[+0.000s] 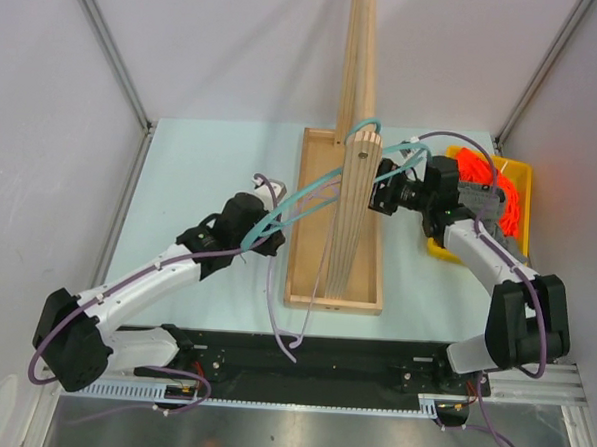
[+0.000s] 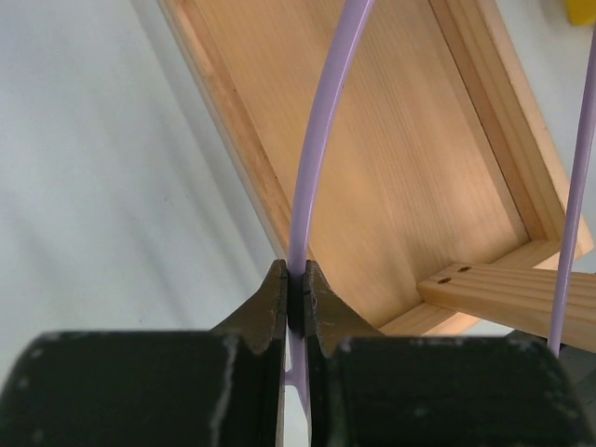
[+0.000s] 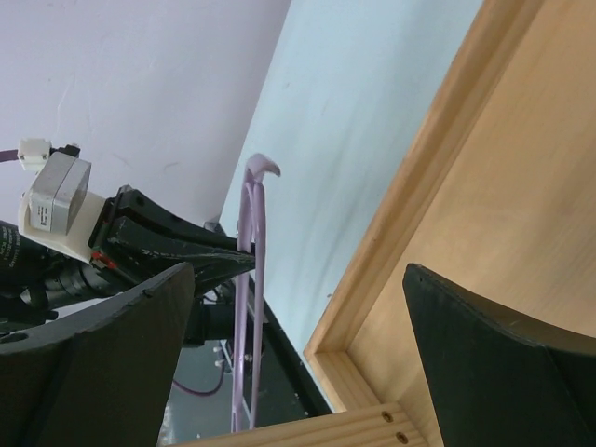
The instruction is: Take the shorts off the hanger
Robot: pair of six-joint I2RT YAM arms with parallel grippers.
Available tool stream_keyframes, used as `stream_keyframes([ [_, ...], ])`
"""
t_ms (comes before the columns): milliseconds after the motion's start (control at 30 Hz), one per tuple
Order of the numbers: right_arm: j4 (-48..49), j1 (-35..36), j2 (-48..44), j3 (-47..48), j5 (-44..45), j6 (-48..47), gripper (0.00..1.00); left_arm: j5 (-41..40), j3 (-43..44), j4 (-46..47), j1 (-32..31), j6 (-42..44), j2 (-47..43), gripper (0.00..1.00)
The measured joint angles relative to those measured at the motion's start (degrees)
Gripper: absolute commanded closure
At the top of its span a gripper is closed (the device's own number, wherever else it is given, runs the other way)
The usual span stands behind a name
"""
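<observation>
- The left gripper is pinched all but shut on a thin bar of the plastic hanger. In the left wrist view the bar runs up from between the fingers towards the top centre of the frame.
- In the overhead view the hanger reads as lilac; in both wrist views it looks lilac too. From the left gripper at centre left it hangs down, left of the wooden upright.
- The right gripper is spread wide with nothing between its fingers. In the overhead view it sits just right of the upright, near the right end of another, teal hanger.
- The right wrist view shows the hanger's curled tip at upper centre left, with the left gripper clamped on it.
- The upright stands in a shallow wooden tray at the centre of the pale table.
- The orange-red shorts lie bunched in a yellow bin at the right edge of the overhead view, apart from the hanger.
- The grey shorts seem to lie on them, partly hidden by the right arm.
</observation>
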Motion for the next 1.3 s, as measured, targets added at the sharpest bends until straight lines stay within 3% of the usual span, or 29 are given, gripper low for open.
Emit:
stream_keyframes([
  [333, 5.3, 2.3, 5.0, -0.3, -1.9, 3.6, 0.21, 3.2, 0.0, 0.9, -2.1, 1.1, 0.3, 1.0],
  [367, 5.6, 2.4, 5.4, -0.3, -2.1, 4.0, 0.25, 3.5, 0.0, 1.0, -2.2, 1.1, 0.3, 1.0],
  [400, 5.9, 2.4, 5.7, -0.3, -2.1, 4.2, 0.38, 3.7, 0.0, 1.0, -2.3, 1.2, 0.3, 1.0],
  [433, 6.2, 2.4, 5.9, -0.3, -2.0, 4.3, 0.44, 3.8, 0.0, 1.0, -2.3, 1.3, 0.3, 1.0],
  [800, 8.7, 3.2, 8.2, -0.3, -2.6, 5.6, 0.5, 3.8, 0.0, 1.0, -2.9, 2.1, 1.0, 1.0],
  [867, 9.1, 3.4, 8.5, -0.4, -2.6, 5.7, 0.59, 3.4, 0.0, 0.9, -3.1, 2.2, 1.0, 1.0],
  [900, 9.4, 3.6, 8.7, -0.4, -2.6, 5.9, 0.69, 3.3, 0.0, 0.9, -3.3, 2.2, 1.0, 1.0],
  [967, 9.7, 3.8, 8.7, -0.4, -2.6, 5.9, 0.76, 3.0, 0.0, 0.8, -3.4, 2.3, 1.0, 1.0],
  [1067, 11.0, 3.9, 8.7, -0.9, -2.6, 7.2, 1.0, 2.8, -0.1, 0.8, -3.6, 2.4, 1.0, 1.0],
  [1300, 15.1, 4.2, 8.4, -3.8, -2.0, 10.0, 1.0, 2.4, -0.3, -0.4, -3.8, 2.3, 0.9, 0.98],
])
